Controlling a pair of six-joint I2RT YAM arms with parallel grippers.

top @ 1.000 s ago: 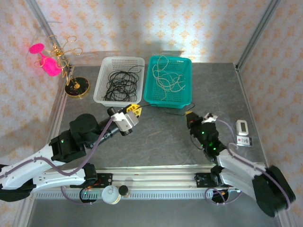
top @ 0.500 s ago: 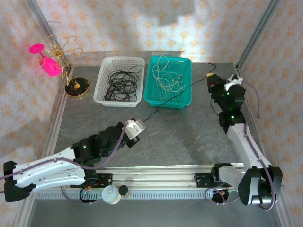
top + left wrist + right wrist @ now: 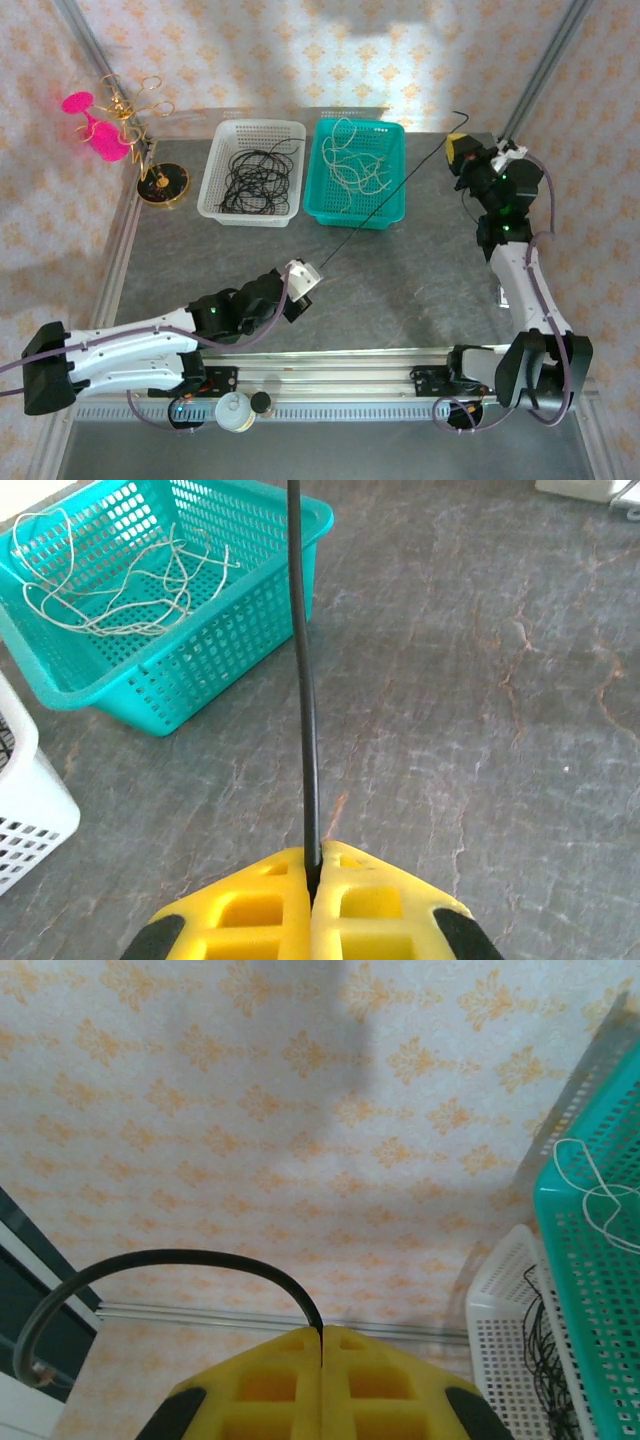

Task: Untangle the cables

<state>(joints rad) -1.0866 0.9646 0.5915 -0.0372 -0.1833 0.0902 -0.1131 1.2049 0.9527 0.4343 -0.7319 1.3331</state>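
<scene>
- Left gripper [image 3: 315,865] is pinching one black cable [image 3: 385,208] between its closed yellow fingers [image 3: 250,915], low over the near middle of the table [image 3: 420,290].
- Right gripper [image 3: 321,1332] is clamping the same cable with its jaws shut, raised at the far right corner. In the right wrist view a short free end is arcing away to the left.
- Between the two grippers the cable is running straight and taut, passing the right front corner of the teal basket [image 3: 392,215]. It is not touching the rim.
- Two baskets are sitting side by side along the far edge. The white basket [image 3: 212,178] is holding a tangle of black cables [image 3: 255,175], and the teal one is holding loose whitish cables [image 3: 355,170]. The strands in each are too interlaced to count.
- One gold wire stand [image 3: 150,160] with pink pieces on it is standing at the far left corner, just apart from the white basket.
- Grey tabletop is lying bare between the arm bases and the baskets, and again to the right of the teal basket.
- Patterned walls [image 3: 300,60] and slanting metal posts [image 3: 540,70] are closing in the left, far and right edges, and the right gripper is sitting close to the right post.
</scene>
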